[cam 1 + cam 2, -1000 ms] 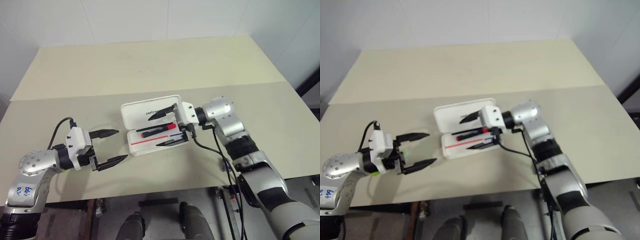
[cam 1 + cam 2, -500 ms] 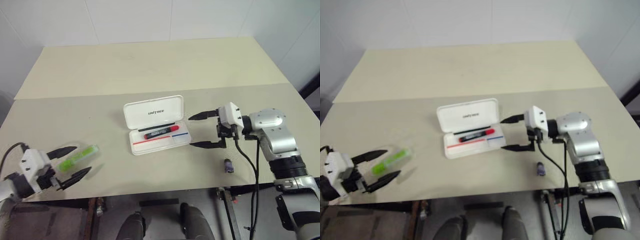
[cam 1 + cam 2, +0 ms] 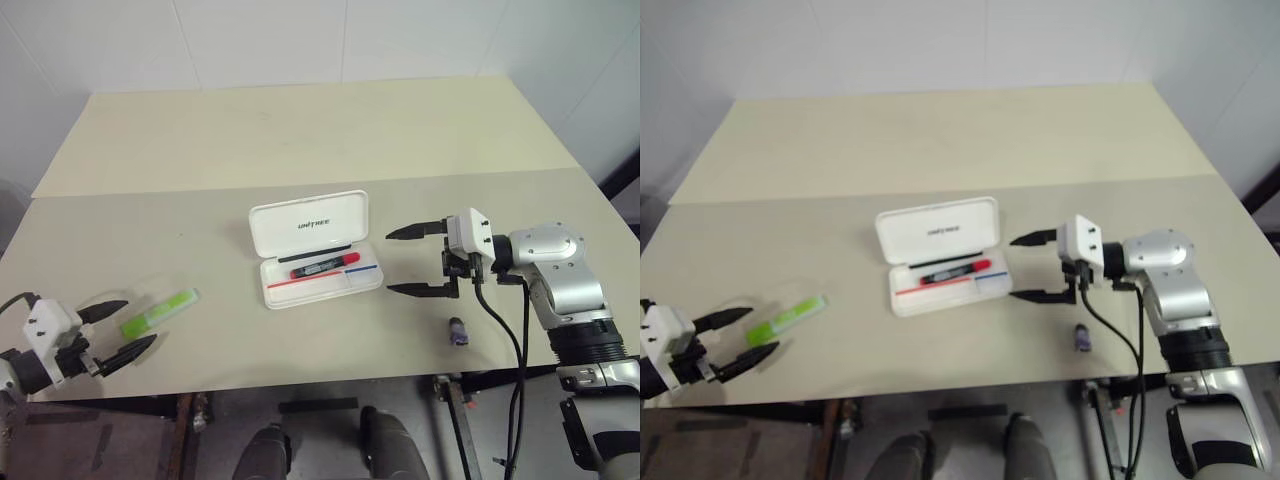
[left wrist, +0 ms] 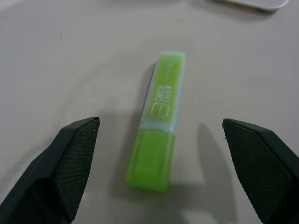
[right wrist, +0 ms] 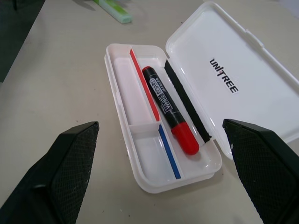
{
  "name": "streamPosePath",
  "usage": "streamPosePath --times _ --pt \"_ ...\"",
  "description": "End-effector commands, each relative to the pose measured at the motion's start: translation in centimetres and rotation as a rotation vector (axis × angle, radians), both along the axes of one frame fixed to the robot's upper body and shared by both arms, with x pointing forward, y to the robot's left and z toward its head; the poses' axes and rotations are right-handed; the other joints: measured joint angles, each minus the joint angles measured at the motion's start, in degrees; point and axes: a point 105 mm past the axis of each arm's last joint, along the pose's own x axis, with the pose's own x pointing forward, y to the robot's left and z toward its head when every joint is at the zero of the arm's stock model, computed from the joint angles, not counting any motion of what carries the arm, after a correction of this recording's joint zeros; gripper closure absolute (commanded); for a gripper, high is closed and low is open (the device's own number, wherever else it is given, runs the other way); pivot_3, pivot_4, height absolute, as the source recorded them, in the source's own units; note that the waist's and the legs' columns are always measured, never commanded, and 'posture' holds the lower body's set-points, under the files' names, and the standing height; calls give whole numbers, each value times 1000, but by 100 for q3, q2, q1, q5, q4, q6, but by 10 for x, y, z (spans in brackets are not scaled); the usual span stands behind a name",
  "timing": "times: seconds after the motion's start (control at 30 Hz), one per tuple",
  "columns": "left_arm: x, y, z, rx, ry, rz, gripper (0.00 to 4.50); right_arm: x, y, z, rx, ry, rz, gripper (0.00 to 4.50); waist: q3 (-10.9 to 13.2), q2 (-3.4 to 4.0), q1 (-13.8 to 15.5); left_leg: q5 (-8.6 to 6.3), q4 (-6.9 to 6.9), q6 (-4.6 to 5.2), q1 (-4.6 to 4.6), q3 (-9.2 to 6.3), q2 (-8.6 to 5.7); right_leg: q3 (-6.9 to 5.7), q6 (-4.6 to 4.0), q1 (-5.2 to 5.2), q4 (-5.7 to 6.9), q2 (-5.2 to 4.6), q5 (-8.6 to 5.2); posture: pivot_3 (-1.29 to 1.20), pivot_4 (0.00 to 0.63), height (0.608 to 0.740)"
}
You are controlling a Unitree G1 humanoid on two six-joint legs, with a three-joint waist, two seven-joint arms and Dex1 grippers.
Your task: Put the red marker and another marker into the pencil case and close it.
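The white pencil case (image 3: 272, 295) lies open mid-table, its lid (image 3: 306, 225) with UNITREE lettering folded back. The red marker (image 3: 323, 267) rests inside the tray (image 5: 140, 154) along the hinge side. A light-green marker (image 3: 160, 312) lies on the table to the case's left. My left gripper (image 3: 115, 331) hovers open just short of the green marker's (image 4: 161, 121) near end, one finger to each side. My right gripper (image 3: 412, 261) is open and empty just right of the case, pointing at it.
A short purple-grey stub (image 3: 457, 332) lies on the table below the right gripper, near the front edge. A seam (image 3: 200, 190) between two tabletops runs across behind the case. White walls bound the far side.
The right gripper has drawn back out of the case to its right, leaving the red marker in the tray. The left gripper has swung left and down to the green marker.
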Motion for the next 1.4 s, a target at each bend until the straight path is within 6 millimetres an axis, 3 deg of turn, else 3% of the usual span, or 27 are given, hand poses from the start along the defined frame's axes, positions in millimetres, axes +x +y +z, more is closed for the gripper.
streamPosePath --times 0.03,0.2,0.23,0.33,0.6,0.8,1.07,1.13,1.27,1.4 --pt "4 4 -2 24 8 -4 0 -2 0 14 15 -56 5 24 0 -2 -2 0 -1 0 0 0 0 0 0 0 0 0 0 0 150 740" --pt "12 -1 -29 -39 82 -8 0 -6 2 19 20 -70 -1 24 0 -1 2 -1 -2 1 1 1 0 -1 0 -1 3 0 0 0 150 740" --pt "13 -2 -31 -53 90 -12 184 -7 2 19 20 -71 -4 7 0 -1 7 -1 0 1 4 1 0 0 0 2 3 0 0 0 150 740" --pt "12 -4 -37 -80 112 -19 880 -8 3 20 21 -73 -7 0 0 -1 26 0 10 0 6 1 0 0 0 4 -1 -1 0 0 150 740" --pt "11 -9 -43 -98 138 -37 3384 -11 4 20 23 -77 -9 0 -1 0 5 2 19 1 19 2 0 5 -8 11 8 0 9 0 150 740" --pt "12 -14 -38 -68 89 -40 3367 -11 3 17 15 -79 -12 0 -1 0 15 2 19 1 16 2 -1 6 -8 11 4 -1 9 0 150 740" --pt "6 -32 0 -48 -6 -120 3367 -12 4 13 14 -77 -21 0 0 -2 9 -4 18 4 4 3 1 6 -7 7 -2 0 10 0 150 740" --pt "6 -43 12 -36 -19 -173 3367 -12 4 13 13 -76 -23 0 1 -4 10 -4 18 4 1 3 1 4 -7 4 -9 0 10 0 150 740" --pt "10 -86 38 20 -63 -361 3367 -13 6 10 21 -71 -28 0 11 -20 27 -5 19 4 1 3 2 5 -8 5 -13 0 10 0 150 740" --pt "16 -106 50 10 -91 -426 3367 -14 7 9 25 -67 -35 0 11 -20 3 -4 22 4 2 3 1 7 -7 6 -11 1 10 0 150 740"
